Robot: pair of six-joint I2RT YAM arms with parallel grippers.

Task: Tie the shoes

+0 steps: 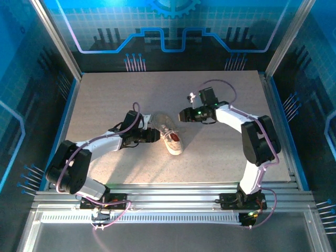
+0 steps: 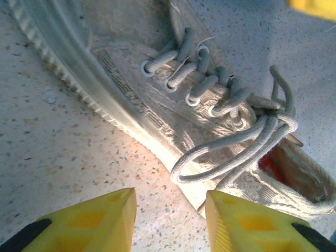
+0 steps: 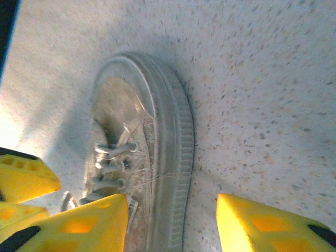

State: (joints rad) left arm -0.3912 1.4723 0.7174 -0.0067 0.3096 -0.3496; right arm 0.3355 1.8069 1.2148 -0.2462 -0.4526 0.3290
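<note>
Speckled beige table (image 1: pixel 220 152) forms the work surface, enclosed by blue printed panels (image 1: pixel 173 31) on an aluminium frame. The sneaker (image 1: pixel 169 134) lies near the table centre, between the two grippers, toe pointing away from the arm bases and heel toward them.

The left gripper (image 1: pixel 155 135) sits just beside the left flank of the sneaker. In the left wrist view its yellow fingers (image 2: pixel 105 215) stand apart with nothing between them; only bare table shows in the gap. The white laces (image 2: pixel 236 152) run through the eyelets and meet at a knot near the top, with one loop draped over the side of the shoe. A red patch (image 2: pixel 270 167) shows inside the opening.

The right gripper (image 1: pixel 181 115) hovers near the toe, on its right side. Its fingers (image 3: pixel 94 223) are also spread, holding nothing.
</note>
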